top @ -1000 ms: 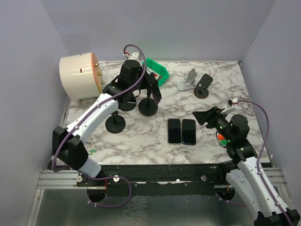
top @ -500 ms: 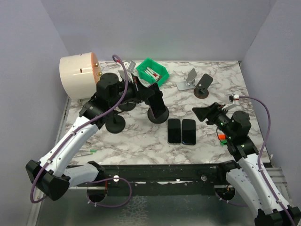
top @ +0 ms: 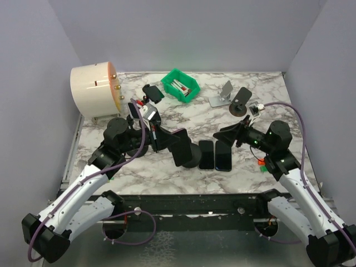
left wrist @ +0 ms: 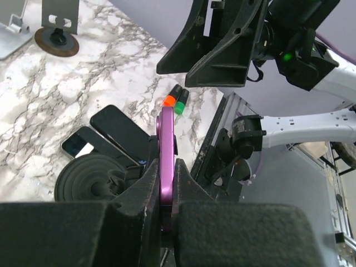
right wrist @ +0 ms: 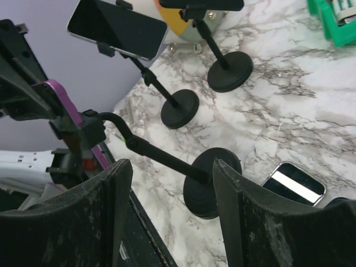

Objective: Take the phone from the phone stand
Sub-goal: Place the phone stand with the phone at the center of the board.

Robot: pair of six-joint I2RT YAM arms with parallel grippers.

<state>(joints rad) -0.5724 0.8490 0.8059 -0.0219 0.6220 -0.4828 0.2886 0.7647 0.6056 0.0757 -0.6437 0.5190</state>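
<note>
My left gripper (top: pixel 167 139) is shut on a purple-edged phone (left wrist: pixel 166 139) that is still clamped in its black phone stand (top: pixel 191 155). In the left wrist view the fingers (left wrist: pixel 147 189) press both faces of the phone. The stand's round base (right wrist: pixel 214 181) is beside two flat phones. My right gripper (top: pixel 231 135) is open and empty, just right of the stand. In the right wrist view the stand's bent arm (right wrist: pixel 161 156) runs across the gap between the open jaws of that gripper (right wrist: pixel 171 167). The purple phone (right wrist: pixel 61 105) shows at the left there.
Two phones (top: pixel 207 154) (top: pixel 223 155) lie flat mid-table. Two more stands hold phones at the back left (top: pixel 153 92) (right wrist: pixel 117 28). A white cylinder (top: pixel 92 89), a green bin (top: pixel 181 85), a metal stand (top: pixel 222 94) and a small black stand (top: pixel 240 100) stand at the back. An orange-green item (top: pixel 261 162) lies at the right.
My left arm has drawn back from the rear, bringing the phone and its stand to the middle beside the flat phones. My right gripper has moved left towards the stand.
</note>
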